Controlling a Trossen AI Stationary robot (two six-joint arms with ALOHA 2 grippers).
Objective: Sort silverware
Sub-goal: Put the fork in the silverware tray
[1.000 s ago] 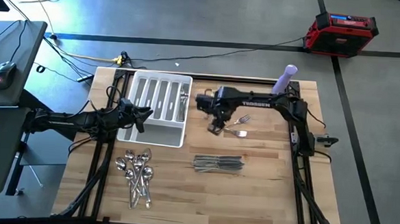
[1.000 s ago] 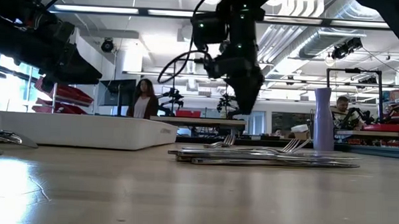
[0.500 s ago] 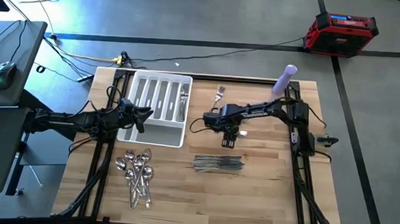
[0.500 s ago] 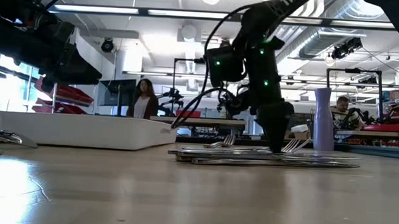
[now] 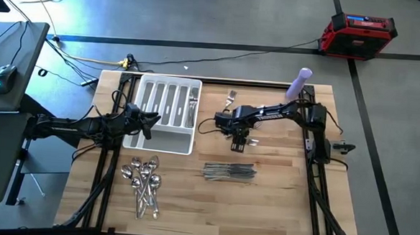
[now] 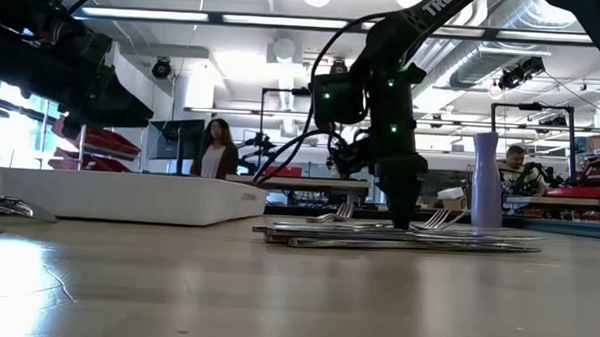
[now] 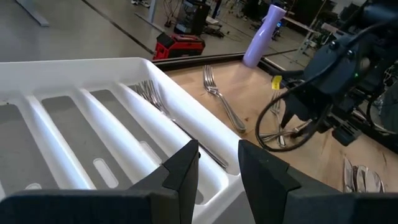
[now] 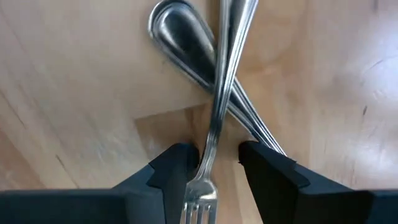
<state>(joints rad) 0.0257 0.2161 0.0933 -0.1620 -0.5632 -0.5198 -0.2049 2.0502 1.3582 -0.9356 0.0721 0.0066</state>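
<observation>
Sorting in progress, early stage. The white tray (image 5: 162, 140) sits at the rear left of the surface (image 5: 278, 200); one outer compartment holds a few forks (image 7: 152, 94), while the other compartments appear empty. Still unsorted: a heap of spoons (image 5: 142, 182) in front of the tray, a bundle of knives (image 5: 229, 172) at centre front, one loose fork (image 5: 230, 98) near the rear edge, and two crossed forks (image 8: 217, 87) at mid-surface.

The right gripper (image 5: 239, 138) is lowered over these crossed forks, its fingers (image 8: 171, 171) straddling one fork's neck, just short of contact; whether the pinch is complete cannot be told.

The left gripper (image 7: 217, 168) hovers at the tray's near edge, fingers partly spread, holding nothing.

A purple bottle (image 5: 299, 82) stands at the rear right corner.

By this evidence, most of the silverware remains to be moved.
</observation>
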